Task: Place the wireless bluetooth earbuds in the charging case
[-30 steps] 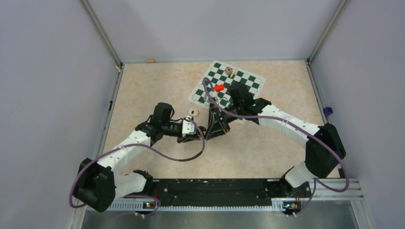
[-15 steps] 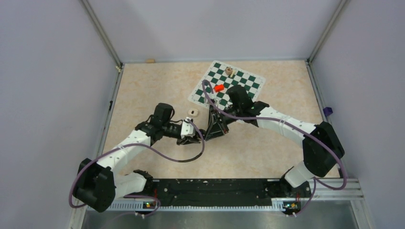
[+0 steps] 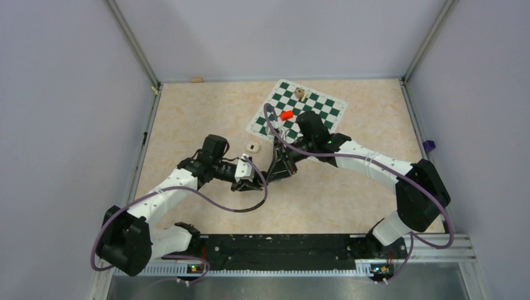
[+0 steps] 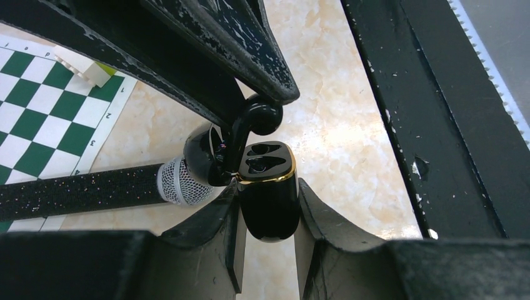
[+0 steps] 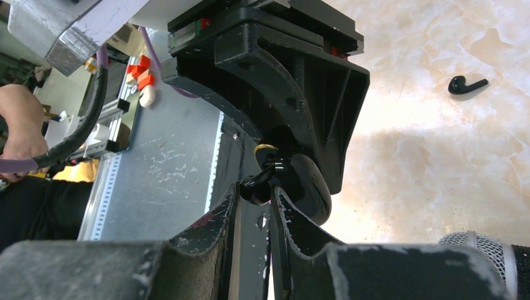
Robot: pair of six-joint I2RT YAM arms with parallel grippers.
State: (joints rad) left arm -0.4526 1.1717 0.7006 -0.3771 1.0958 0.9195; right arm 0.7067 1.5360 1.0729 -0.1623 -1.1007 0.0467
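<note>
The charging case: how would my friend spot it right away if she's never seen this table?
From the green-and-white chessboard, look toward the near edge of the table and find the left hand. The charging case is pinched in it, lid open. Unlike the long sparkly microphone nearby, it is a small shiny black box with a gold rim and two empty holes.

The left gripper (image 4: pixel 267 190) sits slightly farther from the chessboard (image 3: pixel 312 103) than before, and the right gripper (image 5: pixel 256 189) has barely moved.
</note>
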